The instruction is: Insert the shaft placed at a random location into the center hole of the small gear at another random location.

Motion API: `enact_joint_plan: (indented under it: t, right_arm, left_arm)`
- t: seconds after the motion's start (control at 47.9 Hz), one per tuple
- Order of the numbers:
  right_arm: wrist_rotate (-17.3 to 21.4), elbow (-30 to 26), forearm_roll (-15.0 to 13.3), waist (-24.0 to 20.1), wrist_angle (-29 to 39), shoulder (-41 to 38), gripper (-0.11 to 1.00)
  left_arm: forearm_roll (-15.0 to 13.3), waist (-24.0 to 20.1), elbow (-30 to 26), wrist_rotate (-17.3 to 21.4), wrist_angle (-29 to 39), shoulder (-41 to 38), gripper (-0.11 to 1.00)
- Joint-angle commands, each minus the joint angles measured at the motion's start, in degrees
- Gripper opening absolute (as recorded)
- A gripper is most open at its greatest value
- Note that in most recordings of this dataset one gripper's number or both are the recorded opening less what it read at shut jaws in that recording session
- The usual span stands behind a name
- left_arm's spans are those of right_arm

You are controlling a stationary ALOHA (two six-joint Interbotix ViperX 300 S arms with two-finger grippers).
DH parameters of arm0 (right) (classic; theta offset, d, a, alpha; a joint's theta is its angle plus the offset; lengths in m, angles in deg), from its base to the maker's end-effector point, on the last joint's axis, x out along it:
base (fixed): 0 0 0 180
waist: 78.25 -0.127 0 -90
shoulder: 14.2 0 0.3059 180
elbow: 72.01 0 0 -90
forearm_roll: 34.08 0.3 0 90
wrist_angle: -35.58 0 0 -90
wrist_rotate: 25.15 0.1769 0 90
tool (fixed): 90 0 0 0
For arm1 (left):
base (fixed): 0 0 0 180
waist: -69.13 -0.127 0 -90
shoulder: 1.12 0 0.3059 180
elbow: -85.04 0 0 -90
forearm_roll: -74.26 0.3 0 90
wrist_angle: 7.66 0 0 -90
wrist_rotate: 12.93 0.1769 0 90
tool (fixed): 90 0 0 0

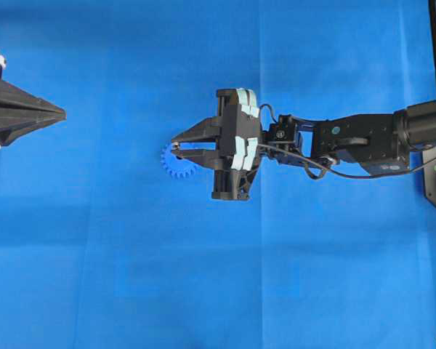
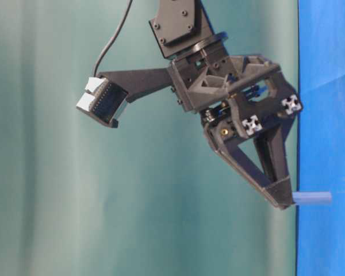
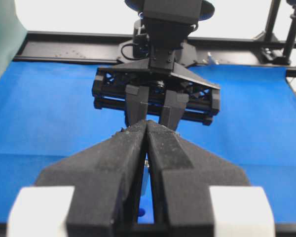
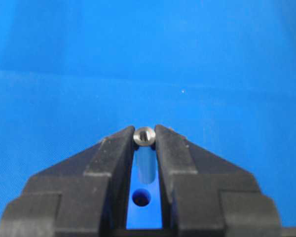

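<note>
Right gripper (image 4: 145, 136) clenched on the shaft (image 4: 144, 135), pin pinched between the fingertips, its round silvery end facing the wrist camera; directly beneath, the center hole (image 4: 140, 198) shows dark between the fingers; in overhead view the tips hang over the small gear (image 1: 177, 163) lying on the blue mat (image 1: 131, 254); left gripper (image 1: 60, 113) closed, empty, well apart at the left edge

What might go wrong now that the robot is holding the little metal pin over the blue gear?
The right gripper pinches the shaft only at its very tips, so it may slip or tilt. In the right wrist view the center hole sits apart from the shaft, so lowering now would likely miss. The small gear lies loose; a missed push could shove it aside.
</note>
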Motion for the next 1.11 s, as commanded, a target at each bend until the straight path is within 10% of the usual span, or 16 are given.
enact_joint_plan:
  t: [0.0,1.086]
  right_arm:
    - [0.3,-1.0,0.2,-0.3,-1.6,-0.5,0.03]
    - [0.4,-1.7,1.8,-0.4,-3.2,-7.8,0.03]
  left_arm:
    - [0.1,-0.2,-0.5,0.1,-0.4,-0.2,0.0]
    - [0.1,-0.2,-0.5,0.1,-0.4,-0.3,0.0]
